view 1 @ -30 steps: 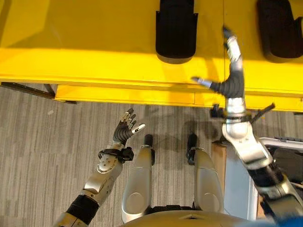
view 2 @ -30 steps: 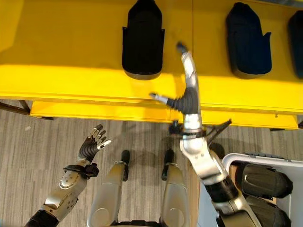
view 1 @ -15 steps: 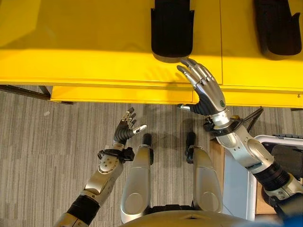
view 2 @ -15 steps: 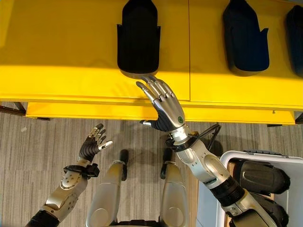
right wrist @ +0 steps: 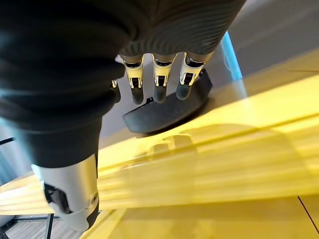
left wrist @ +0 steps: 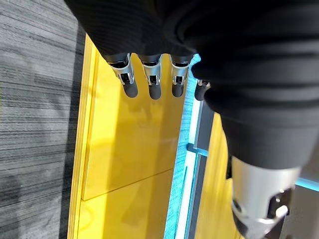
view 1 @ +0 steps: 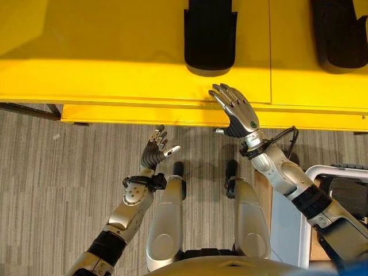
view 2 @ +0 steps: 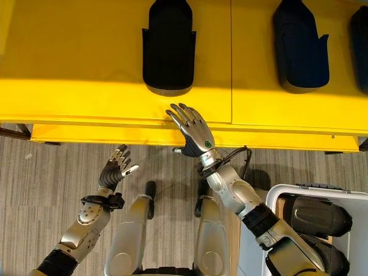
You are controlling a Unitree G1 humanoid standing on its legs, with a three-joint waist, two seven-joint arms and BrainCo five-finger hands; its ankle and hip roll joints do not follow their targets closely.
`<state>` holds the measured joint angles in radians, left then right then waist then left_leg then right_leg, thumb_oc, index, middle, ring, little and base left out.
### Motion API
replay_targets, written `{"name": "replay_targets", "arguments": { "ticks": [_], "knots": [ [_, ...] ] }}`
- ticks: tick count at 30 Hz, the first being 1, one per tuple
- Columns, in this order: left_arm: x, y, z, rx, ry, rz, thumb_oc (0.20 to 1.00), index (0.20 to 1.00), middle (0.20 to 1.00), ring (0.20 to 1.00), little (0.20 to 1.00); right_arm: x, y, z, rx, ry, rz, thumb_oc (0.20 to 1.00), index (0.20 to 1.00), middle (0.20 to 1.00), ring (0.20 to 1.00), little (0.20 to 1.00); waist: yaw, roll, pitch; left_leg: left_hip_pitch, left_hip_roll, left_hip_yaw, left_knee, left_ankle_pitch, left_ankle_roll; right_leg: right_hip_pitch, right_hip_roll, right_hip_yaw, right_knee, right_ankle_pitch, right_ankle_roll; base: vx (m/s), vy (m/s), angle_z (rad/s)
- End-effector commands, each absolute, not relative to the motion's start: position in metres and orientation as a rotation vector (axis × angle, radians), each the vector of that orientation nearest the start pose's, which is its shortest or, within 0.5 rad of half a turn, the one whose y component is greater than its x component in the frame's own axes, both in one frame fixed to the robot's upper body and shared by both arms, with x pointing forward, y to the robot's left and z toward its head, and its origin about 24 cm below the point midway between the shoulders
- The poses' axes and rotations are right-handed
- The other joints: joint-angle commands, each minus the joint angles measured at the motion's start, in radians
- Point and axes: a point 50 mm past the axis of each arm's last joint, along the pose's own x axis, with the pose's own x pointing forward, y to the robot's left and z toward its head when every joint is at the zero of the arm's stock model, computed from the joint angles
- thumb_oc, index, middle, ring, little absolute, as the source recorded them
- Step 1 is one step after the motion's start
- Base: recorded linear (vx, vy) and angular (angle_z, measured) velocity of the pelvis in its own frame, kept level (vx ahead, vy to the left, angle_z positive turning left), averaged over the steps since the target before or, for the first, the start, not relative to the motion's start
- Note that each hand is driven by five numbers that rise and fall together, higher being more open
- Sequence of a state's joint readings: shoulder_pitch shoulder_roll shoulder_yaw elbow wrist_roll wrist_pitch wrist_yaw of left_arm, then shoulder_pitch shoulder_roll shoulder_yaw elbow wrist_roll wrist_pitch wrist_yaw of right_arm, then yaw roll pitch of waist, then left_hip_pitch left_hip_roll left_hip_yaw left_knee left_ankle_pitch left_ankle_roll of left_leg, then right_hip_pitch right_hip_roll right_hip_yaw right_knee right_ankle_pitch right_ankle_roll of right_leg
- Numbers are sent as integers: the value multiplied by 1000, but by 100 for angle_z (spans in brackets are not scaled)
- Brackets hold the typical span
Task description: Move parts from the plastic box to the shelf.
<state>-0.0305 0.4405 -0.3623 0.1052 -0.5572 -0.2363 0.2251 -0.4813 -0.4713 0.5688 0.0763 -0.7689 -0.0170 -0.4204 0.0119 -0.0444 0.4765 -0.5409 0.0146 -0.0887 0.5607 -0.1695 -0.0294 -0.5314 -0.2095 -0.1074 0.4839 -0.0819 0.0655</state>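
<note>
The parts are black, long and smooth, with a round end and a flat end, a bit like big shoes. One black part [view 2: 169, 45] is laid on the yellow shelf [view 2: 75, 63], a little back from the front edge. A second part [view 2: 299, 46] is set further to the right on the same shelf, and a slice of a third [view 2: 361, 43] is seen at the picture's right side. Wide bare yellow room is left between them and to the left. More dark parts [view 2: 315, 215] are kept in the white plastic box [view 2: 276, 195] low on the right, beside the right arm.

The right hand [view 2: 194, 131] is held flat over the shelf's front edge, just in front of the first part, with its fingers [right wrist: 157, 79] spread straight and nothing held. The left hand [view 2: 115, 171] is raised over the grey striped floor [view 2: 52, 190], below the shelf's edge, its fingers loose and apart, holding nothing.
</note>
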Motion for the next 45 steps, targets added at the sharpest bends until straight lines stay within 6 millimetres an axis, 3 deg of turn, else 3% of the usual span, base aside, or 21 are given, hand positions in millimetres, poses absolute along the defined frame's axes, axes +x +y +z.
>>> {"name": "replay_targets", "arguments": {
  "ticks": [1,21,45],
  "knots": [
    [243,173,43,-143,-72,-41,1000,1000,1000,1000,1000,302,-82,148,-1157,-856,57,1000,1000,1000,1000,1000,13,8,-29,21,52,13,0,-32,-15,53,-48,1,-8,-13,59,0,0,0],
    [243,176,44,-148,-74,-33,1000,1000,1000,1000,1000,320,-72,140,-1107,-758,69,1000,1000,1000,1000,1000,33,17,-27,19,45,9,5,-34,-12,56,-52,-3,-1,-14,59,0,0,0],
    [240,182,43,-146,-65,-40,1000,1000,1000,1000,1000,352,-83,156,-1117,-686,-60,1000,1000,1000,1000,1000,70,39,-16,19,32,3,25,-47,-4,62,-62,-9,31,-35,59,16,4,3]
  ]
}}
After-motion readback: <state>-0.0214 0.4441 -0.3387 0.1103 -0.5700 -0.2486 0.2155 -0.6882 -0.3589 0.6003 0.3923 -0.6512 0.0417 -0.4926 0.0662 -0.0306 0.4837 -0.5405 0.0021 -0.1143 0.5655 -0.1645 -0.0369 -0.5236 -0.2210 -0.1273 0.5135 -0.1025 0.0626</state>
